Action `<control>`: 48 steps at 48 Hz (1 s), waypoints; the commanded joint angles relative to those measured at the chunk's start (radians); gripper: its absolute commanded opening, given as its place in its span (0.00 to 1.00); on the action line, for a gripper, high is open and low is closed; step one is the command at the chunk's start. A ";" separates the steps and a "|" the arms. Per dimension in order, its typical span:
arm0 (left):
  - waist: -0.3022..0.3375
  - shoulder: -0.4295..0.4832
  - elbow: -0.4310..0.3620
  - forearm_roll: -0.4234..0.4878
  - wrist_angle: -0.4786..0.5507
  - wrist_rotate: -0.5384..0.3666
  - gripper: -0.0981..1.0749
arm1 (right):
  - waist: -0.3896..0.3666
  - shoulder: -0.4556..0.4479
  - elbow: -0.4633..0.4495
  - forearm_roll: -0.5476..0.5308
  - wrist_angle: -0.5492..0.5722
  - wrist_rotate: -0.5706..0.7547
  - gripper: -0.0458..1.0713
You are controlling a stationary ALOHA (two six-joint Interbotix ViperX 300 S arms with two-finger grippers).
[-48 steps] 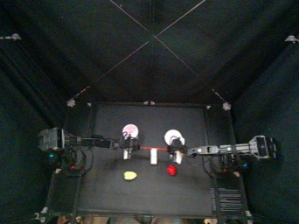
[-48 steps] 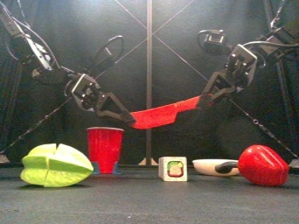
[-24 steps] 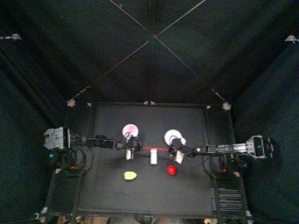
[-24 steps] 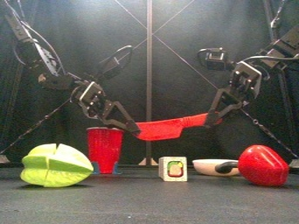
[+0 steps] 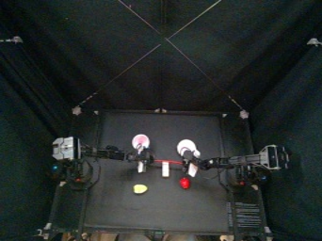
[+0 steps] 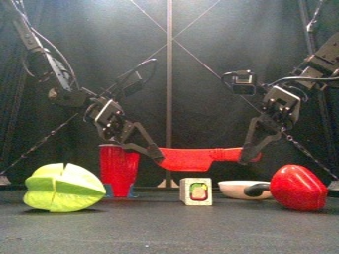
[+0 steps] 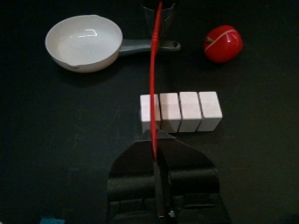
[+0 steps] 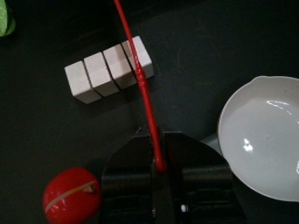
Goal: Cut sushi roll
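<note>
My red knife [image 6: 199, 156] hangs level above the sushi roll [image 6: 196, 190], my left gripper [image 6: 142, 151] and right gripper [image 6: 252, 151] each clamped on one end.
The roll sits mid-table as four white joined blocks [image 7: 179, 111]; the white bowl [image 7: 84, 44] and red apple [image 7: 223, 43] lie beside it.

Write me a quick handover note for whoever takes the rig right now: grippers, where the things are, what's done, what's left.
Left gripper and right gripper: each shut on one end of the red knife, held level between them.
The knife hangs just above the sushi roll, lined up with its end segment.
The roll sits mid-table, with the white bowl and red pepper nearby.
Done: knife gripped and positioned.
Left: likely press down through the roll; no cut is visible yet.
</note>
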State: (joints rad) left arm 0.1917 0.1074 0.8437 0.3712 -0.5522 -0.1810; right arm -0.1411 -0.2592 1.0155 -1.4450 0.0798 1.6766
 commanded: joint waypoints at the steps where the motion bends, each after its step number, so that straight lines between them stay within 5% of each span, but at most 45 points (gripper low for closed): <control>1: -0.038 -0.006 -0.035 -0.005 -0.021 -0.003 0.27 | -0.023 -0.009 -0.012 0.009 0.006 0.009 0.29; 48: -0.101 -0.032 -0.057 -0.015 0.011 -0.002 0.26 | -0.009 -0.055 -0.018 0.026 0.012 0.008 0.29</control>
State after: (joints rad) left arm 0.1365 0.0905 0.8360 0.3513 -0.5400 -0.1810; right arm -0.1365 -0.2853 1.0201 -1.4235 0.0782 1.6766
